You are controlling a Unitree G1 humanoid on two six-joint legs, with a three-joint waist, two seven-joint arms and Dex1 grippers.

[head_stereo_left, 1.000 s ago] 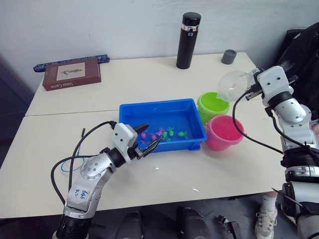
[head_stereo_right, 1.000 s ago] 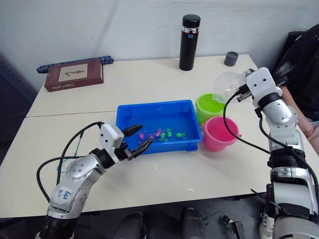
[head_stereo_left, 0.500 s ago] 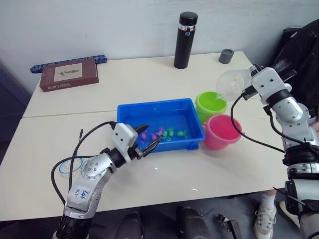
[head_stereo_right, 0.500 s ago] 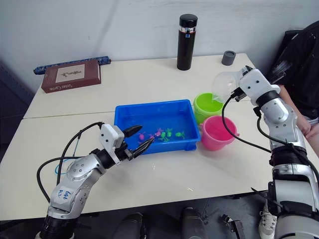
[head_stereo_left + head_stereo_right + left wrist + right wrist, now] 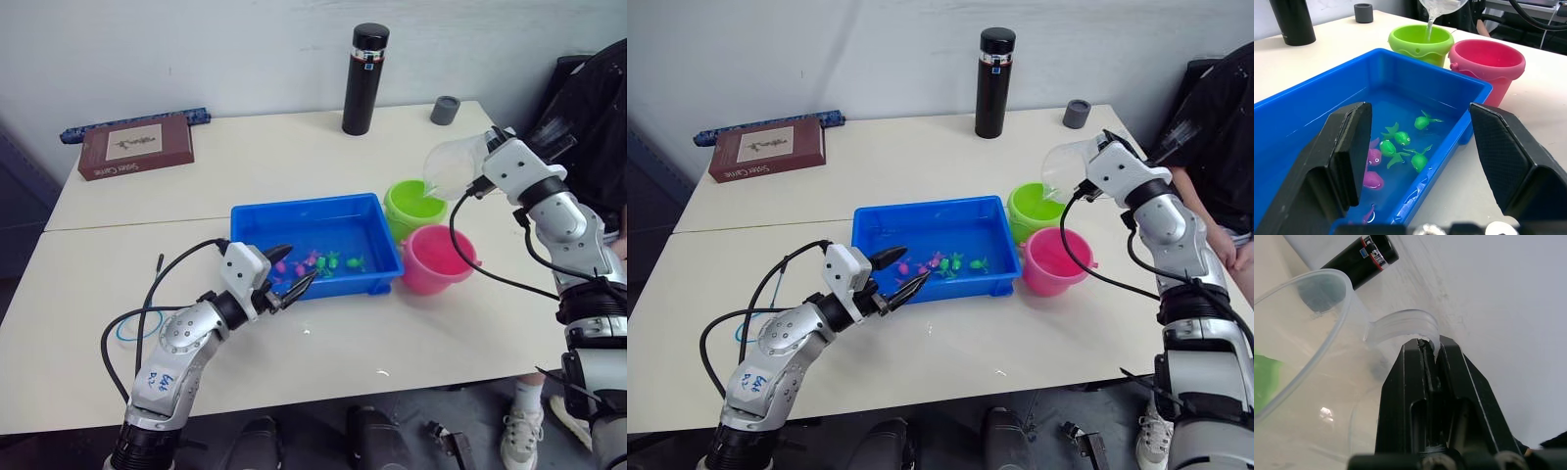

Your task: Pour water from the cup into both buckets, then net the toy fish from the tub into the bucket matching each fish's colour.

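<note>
Left tool [image 5: 291,282] idle, fingers apart, at near rim of shallow blue plastic tub [image 5: 376,208] of tiny fish [image 5: 1396,137]. Farther right: right tool [image 5: 1431,348] clamped on translucent cup [image 5: 1065,168] handle, streaming into lime-green round bucket [image 5: 411,200]; hold lip centred, then shift to pink bucket [image 5: 438,257].

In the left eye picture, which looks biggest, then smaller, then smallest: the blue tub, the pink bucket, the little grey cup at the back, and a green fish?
1. the blue tub
2. the pink bucket
3. the little grey cup, though it stands farther from the camera, so it may look smaller than it is
4. a green fish
</note>
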